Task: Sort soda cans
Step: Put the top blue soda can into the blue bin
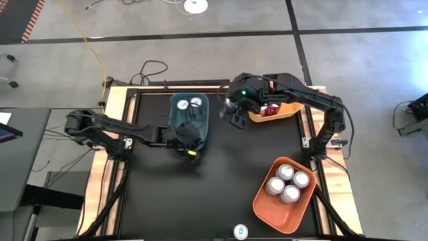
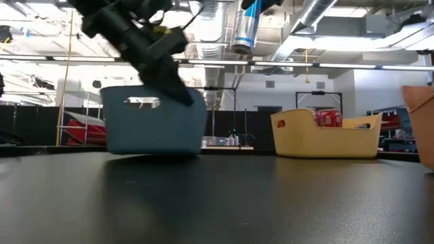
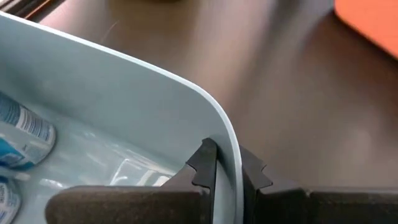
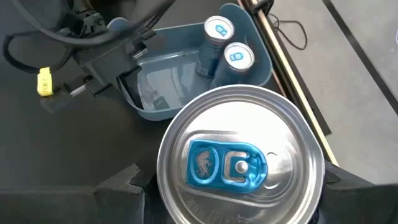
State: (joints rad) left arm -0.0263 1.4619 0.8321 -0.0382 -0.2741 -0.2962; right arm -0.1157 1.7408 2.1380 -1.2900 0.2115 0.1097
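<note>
Left of centre in the high view, the left gripper (image 1: 190,142) pinches the blue bin's rim (image 3: 214,124) (steadying it, probably) while the right gripper (image 1: 235,114) clamps a blue can (image 4: 241,163) nearby.

No word, brand or number can be read in any of the views. The printing on the red cans (image 2: 328,119) in the yellow bin (image 2: 325,139) and on the blue cans (image 3: 22,134) is too blurred to read.
</note>
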